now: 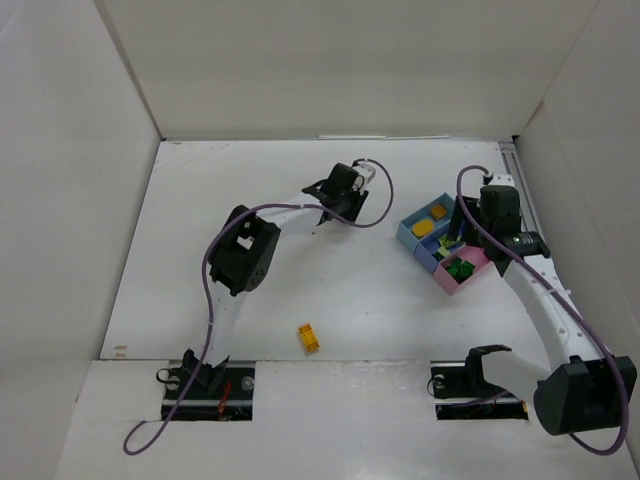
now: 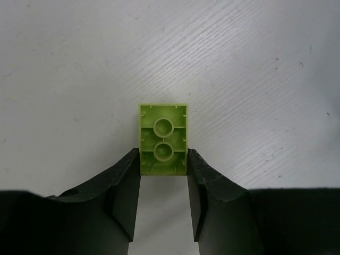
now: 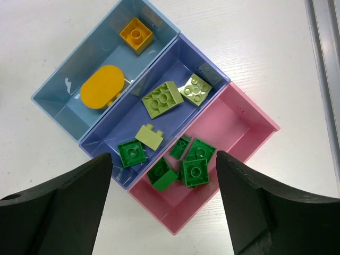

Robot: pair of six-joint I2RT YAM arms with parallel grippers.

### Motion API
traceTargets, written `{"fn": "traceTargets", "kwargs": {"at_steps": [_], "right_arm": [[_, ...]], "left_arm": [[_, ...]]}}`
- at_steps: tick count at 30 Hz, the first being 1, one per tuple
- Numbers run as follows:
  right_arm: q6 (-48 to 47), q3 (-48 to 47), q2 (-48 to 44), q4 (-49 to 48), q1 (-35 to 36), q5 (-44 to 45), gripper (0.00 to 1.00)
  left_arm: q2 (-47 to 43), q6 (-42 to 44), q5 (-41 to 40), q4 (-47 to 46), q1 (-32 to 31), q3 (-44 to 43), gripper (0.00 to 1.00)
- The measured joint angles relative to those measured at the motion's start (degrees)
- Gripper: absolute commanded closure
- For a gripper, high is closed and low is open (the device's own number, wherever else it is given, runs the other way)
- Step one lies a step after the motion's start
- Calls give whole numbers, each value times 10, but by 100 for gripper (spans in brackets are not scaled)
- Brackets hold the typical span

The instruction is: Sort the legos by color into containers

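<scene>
In the left wrist view my left gripper (image 2: pixel 163 153) is shut on a lime yellow-green lego (image 2: pixel 163 133), upside down, pinched at its near end between both fingertips just over the white table. From above, that gripper (image 1: pixel 333 205) is at the far middle. My right gripper (image 3: pixel 162 155) is open and empty, hovering over the containers. The light blue bin (image 3: pixel 106 53) holds an orange-yellow lego (image 3: pixel 136 34) and an orange oval piece (image 3: pixel 102 86). The darker blue bin (image 3: pixel 183 61) holds three lime legos and one dark green lego (image 3: pixel 132 153). The pink bin (image 3: pixel 234 122) holds several dark green legos.
One orange-yellow lego (image 1: pixel 309 338) lies alone on the table near the front edge, between the two arm bases. The containers (image 1: pixel 470 277) stand at the right, under the right gripper (image 1: pixel 460 238). White walls close in the table on three sides.
</scene>
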State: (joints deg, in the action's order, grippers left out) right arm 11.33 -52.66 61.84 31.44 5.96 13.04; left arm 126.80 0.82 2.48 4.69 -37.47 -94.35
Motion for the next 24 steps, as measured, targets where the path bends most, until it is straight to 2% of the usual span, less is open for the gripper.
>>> {"fn": "traceTargets", "kwargs": {"at_steps": [3, 8, 11, 14, 20, 24], "right_arm": [[0, 0, 0, 0, 0, -1, 16], [-7, 2, 0, -1, 0, -20, 16], [-16, 3, 0, -3, 0, -60, 16], [-24, 3, 1, -11, -1, -122, 16], [-23, 3, 27, -56, -5, -316, 16], [-5, 3, 58, -90, -3, -433, 16]], "left_arm": [[0, 3, 12, -6, 0, 1, 77], [-2, 3, 45, -23, 0, 8, 82], [-21, 3, 71, -33, 0, 40, 82], [-74, 3, 101, -40, 0, 97, 82], [-224, 1, 188, -76, -1, 184, 80], [-304, 0, 204, -109, -20, 219, 80]]}}
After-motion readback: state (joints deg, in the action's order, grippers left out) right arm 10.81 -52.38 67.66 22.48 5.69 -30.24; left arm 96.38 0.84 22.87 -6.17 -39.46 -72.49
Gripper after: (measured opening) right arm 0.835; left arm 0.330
